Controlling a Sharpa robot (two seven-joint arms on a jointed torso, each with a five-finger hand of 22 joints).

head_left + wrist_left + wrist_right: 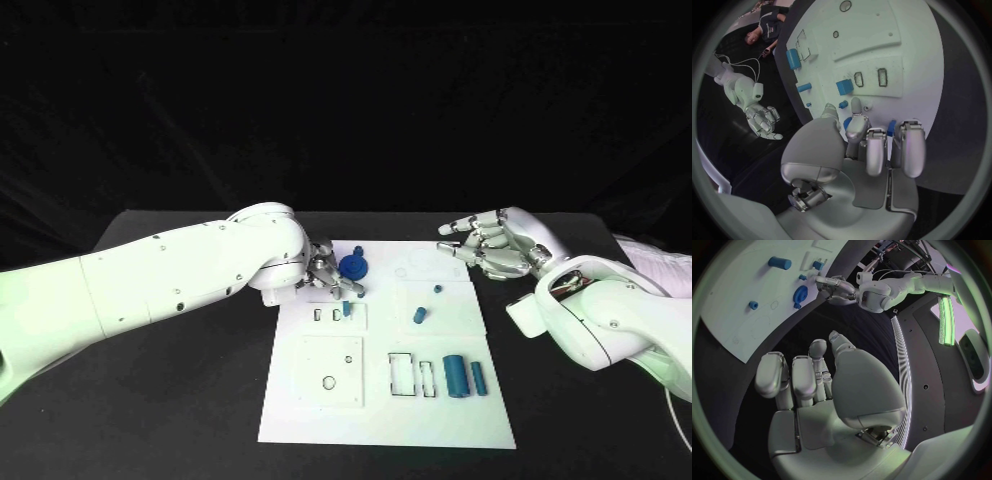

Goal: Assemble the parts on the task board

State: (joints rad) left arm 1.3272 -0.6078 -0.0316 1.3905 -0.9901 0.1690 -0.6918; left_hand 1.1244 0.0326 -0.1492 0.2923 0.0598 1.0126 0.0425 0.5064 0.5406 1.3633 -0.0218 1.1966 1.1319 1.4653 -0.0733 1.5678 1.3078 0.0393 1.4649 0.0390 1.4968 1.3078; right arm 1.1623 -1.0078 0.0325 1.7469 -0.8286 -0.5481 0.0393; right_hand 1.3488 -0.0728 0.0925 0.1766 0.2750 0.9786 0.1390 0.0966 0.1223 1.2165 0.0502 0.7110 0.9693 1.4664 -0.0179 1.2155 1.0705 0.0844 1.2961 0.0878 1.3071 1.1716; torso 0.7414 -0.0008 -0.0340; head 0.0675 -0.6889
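I see the white board (387,400) mid-table, with a blue disc (352,267) at its eleven o'clock corner. My left hand (326,275) crowds that disc, fingers curled; whether it grips, I cannot tell. Loose cylinders (456,375) lie at four o'clock. My right hand (490,246) hovers empty at two o'clock, fingers apart.

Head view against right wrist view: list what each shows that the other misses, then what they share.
Head view alone: the whole task board down to its near edge, and the back of the right robot hand. Right wrist view alone: that hand's palm side, holding nothing. Both: the left robot hand beside the blue round part, and the small blue peg.
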